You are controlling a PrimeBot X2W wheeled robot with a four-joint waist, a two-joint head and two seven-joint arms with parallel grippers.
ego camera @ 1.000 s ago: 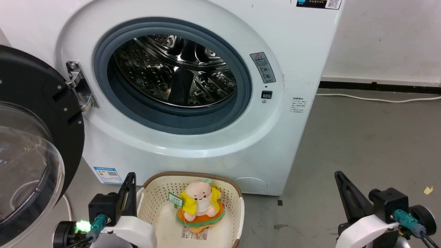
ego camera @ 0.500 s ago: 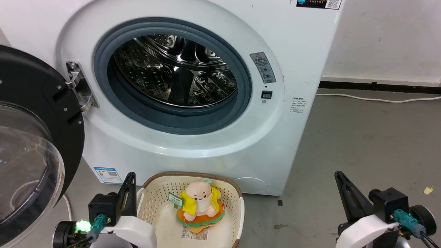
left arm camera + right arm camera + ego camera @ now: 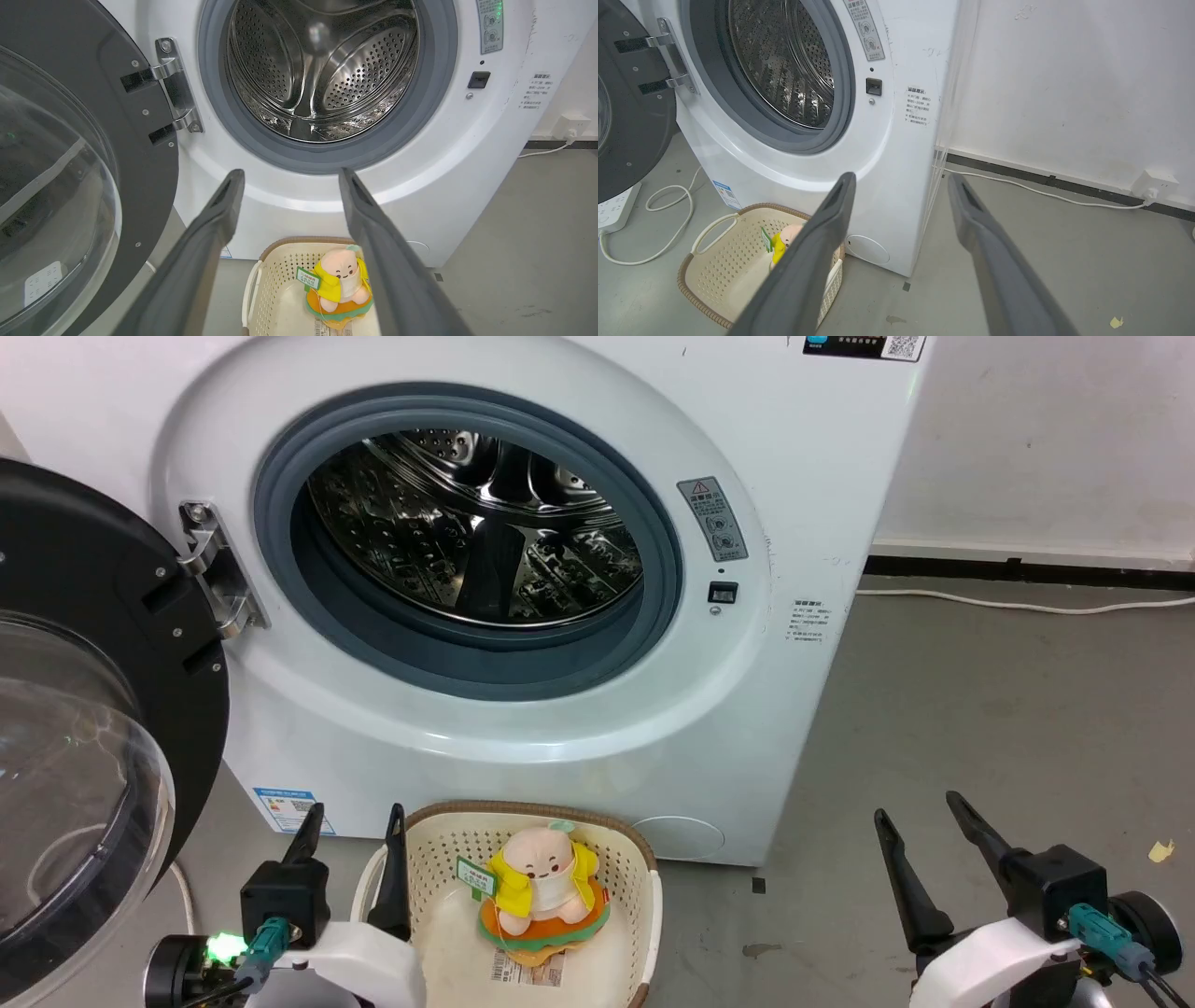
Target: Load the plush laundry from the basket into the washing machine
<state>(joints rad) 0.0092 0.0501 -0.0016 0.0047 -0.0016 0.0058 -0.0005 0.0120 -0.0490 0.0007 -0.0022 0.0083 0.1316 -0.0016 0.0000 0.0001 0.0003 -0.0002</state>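
Grey concrete floor [image 3: 980,728] under your washing machine [image 3: 560,747], door [image 3: 112,616] swung wide — drum [image 3: 476,523] ready | plush laundry [image 3: 541,887] sits upright in the basket [image 3: 627,896] at its foot | left gripper [image 3: 358,810] and right gripper [image 3: 916,805] spread, empty — poised for your pick.

I have my left gripper [image 3: 356,812] standing upright, its two dark fingers [image 3: 205,242] spread well apart. My right gripper [image 3: 916,805] stands the same way, its fingers [image 3: 990,252] parted and leaning slightly to the left. Below each pair of fingers sits a white wrist shell [image 3: 364,957], and a green light [image 3: 224,947] glows just beside the left fingers' base.
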